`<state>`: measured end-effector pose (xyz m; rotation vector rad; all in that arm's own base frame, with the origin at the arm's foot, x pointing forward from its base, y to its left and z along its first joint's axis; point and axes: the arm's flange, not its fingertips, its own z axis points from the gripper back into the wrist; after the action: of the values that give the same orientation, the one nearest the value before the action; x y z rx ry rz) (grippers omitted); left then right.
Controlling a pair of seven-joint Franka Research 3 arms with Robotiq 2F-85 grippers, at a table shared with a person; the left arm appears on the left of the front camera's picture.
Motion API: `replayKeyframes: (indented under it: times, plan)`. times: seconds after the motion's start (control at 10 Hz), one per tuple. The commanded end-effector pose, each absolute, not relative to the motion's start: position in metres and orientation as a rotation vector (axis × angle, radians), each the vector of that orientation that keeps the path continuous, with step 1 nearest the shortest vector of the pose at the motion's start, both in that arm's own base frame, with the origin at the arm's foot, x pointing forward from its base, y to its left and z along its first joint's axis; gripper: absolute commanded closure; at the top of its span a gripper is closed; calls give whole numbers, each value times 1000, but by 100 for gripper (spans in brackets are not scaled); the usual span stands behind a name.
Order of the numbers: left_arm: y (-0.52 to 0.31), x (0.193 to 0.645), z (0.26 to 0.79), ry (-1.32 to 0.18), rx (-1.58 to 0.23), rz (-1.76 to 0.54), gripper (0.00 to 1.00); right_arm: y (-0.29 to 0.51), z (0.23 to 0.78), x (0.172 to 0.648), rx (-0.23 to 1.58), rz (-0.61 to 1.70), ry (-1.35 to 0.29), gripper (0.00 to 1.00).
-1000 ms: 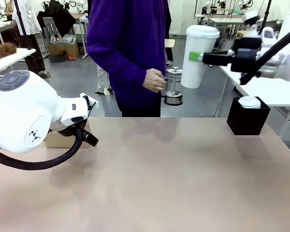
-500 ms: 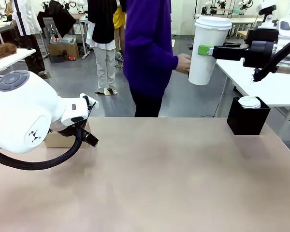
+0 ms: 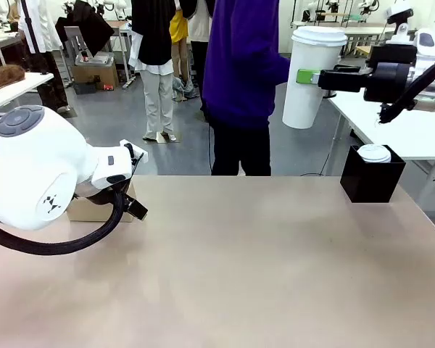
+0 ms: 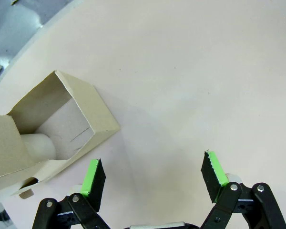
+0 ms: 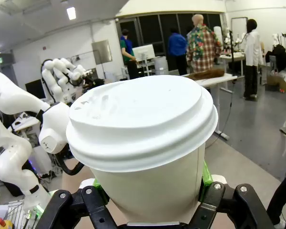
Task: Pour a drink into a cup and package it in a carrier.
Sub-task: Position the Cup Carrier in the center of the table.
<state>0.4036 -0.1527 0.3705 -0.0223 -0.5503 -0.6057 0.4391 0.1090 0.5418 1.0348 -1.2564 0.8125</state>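
– Busy lab out back, tan table [image 3: 239, 254] up front. From the front we see the right gripper [image 3: 309, 76] clamped on the cup [image 3: 303, 105], lid [image 3: 319, 35] on, held high and upright over on the right, near a person in purple [image 3: 243, 72]. The black box [image 3: 371, 181] stands on the table lower down. The carrier [image 3: 94, 210] is way over on the left, half hidden by the left arm [image 3: 36, 167].

– Yep. Left wrist view: left gripper [image 4: 152, 179] spread wide with nothing in it, hovering over bare table just beside the carrier [image 4: 57, 129]. One pocket has something white and round in it; we can't tell what.

– Right wrist view: cup [image 5: 148, 186] and lid [image 5: 143, 114] up close, green pads [image 5: 206, 174] squeezing both sides. Whether there's any drink inside, we can't tell.

– With the lid on we'd guess pouring's over and we're at packaging. Next move needs a long, level carry across to the carrier, then a straight drop into a free pocket, maybe with the left gripper steadying the cardboard.
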Motion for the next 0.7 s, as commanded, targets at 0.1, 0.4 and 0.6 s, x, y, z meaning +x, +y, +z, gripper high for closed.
replayKeyframes:
  times: [0.1, 0.4, 0.6]
  plan:
    - [-152, 404, 371, -550, -25, -604, 0, 110, 545, 442, 1044, 819, -1267, 20]
    - [-152, 404, 371, -550, -25, -604, 0, 110, 545, 442, 1044, 819, -1267, 20]
    - [-153, 404, 371, -550, -22, -606, 0, 110, 545, 442, 1044, 819, -1267, 20]
